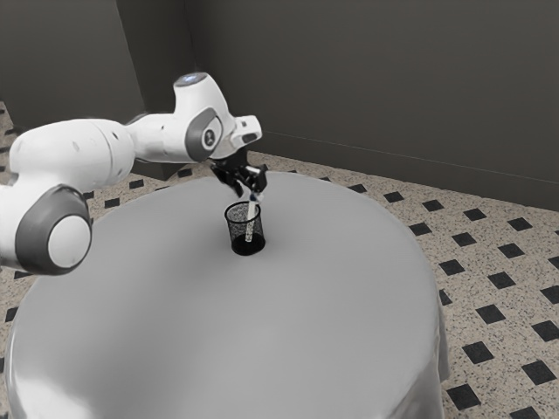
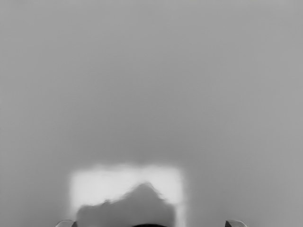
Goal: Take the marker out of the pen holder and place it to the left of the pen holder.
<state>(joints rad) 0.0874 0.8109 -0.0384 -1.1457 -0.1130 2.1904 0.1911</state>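
At six o'clock below the gripper (image 1: 251, 189), fingers apart: white marker (image 1: 251, 225) leans toward one o'clock inside mesh pen holder (image 1: 236, 230).

The rounded white arm (image 1: 74, 153) has dark grey rings (image 1: 32, 237) circling white caps (image 1: 69, 241).

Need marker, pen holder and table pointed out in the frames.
Marker (image 1: 251, 221): exterior view, middle of its visible length.
Pen holder (image 1: 235, 230): exterior view, mesh side wall.
Table (image 1: 218, 332): exterior view, bare part of the top.
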